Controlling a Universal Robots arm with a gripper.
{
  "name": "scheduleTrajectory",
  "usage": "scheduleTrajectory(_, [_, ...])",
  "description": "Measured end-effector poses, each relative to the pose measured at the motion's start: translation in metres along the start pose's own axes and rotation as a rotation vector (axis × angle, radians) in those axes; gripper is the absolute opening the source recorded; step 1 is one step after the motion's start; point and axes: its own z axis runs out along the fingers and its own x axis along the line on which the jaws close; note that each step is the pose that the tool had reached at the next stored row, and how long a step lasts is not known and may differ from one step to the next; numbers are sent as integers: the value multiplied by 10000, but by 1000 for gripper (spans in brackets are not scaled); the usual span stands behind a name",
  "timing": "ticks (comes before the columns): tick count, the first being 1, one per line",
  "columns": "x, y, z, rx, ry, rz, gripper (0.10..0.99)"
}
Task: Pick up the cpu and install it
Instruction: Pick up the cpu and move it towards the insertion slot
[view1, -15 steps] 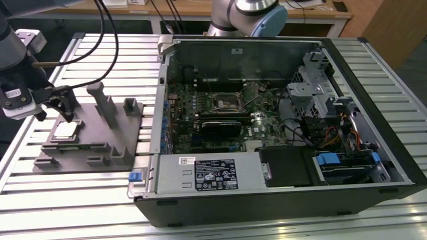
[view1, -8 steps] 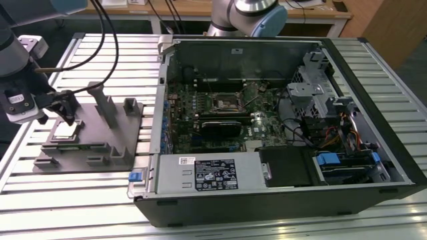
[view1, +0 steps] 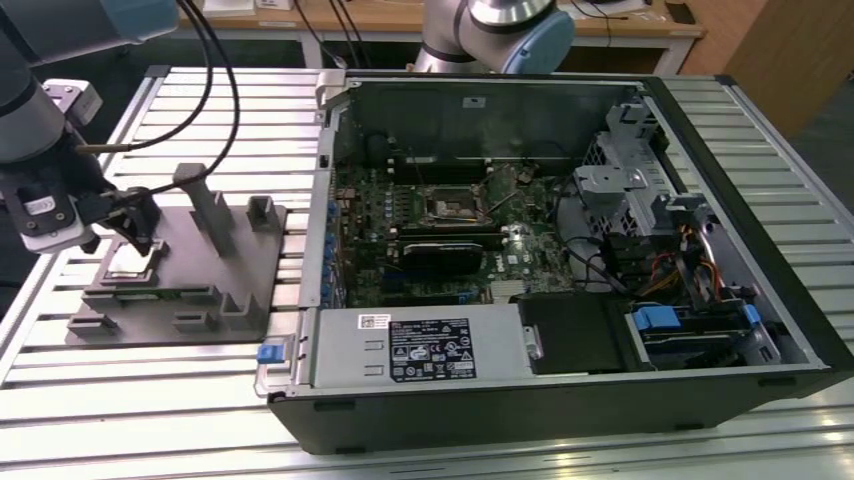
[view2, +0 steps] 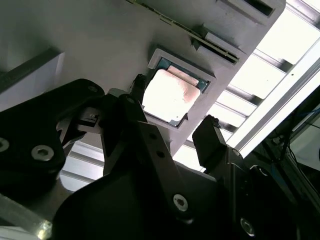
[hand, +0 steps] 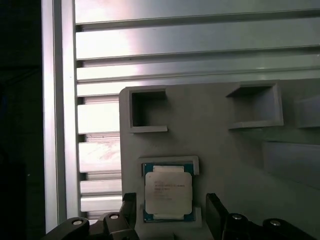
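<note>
Cpu position: the cpu (hand: 168, 192) is sitting in a recess of the grey holder (hand: 230, 165), at the exterior view's left, well apart from the computer case (view1: 561, 400).
Jaws: the gripper (hand: 170, 200) is hanging released, its fingers flanking the cpu without touching it.
Handling: probably light, stiff, thin and fragile; opposite edges are offering the best hold.
Views: the exterior view is showing the socket (view1: 454, 205); both wrist views are showing the finger-to-chip gaps.

clear room above cpu (hand: 168, 192), gripper (hand: 171, 205) spread on 2 sides, tall holder posts (view1: 216, 220) just beside, case wall (view1: 326, 180) beyond
</note>
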Motion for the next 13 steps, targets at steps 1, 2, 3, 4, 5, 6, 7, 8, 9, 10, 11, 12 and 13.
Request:
scheduleTrajectory(1, [0, -1, 18, -1, 0, 0, 659])
scheduleTrajectory(2, [-1, -2, 36, -1, -1, 0, 659])
scheduleTrajectory(3, [-1, -3, 50, 0, 0, 0, 659])
scheduleTrajectory(4, [-2, -4, 64, 0, 0, 0, 659])
scheduleTrajectory(5, [-2, -4, 72, 1, -1, 0, 659])
scheduleTrajectory(6, [-2, -2, 80, 3, 0, 0, 659])
scheduleTrajectory(7, [-2, -1, 90, 4, -1, 0, 659])
scheduleTrajectory(8, [-2, 0, 101, 4, -2, 0, 659])
scheduleTrajectory(9, [-1, -1, 112, 5, -1, 1, 659])
scheduleTrajectory(10, [6, -1, 125, 6, 1, 1, 659])
scheduleTrajectory(11, [12, -2, 138, 5, -1, 3, 659])
scheduleTrajectory(12, [15, -4, 151, 5, -2, 2, 659])
scheduleTrajectory(13, [18, -6, 163, 5, -2, 1, 659])
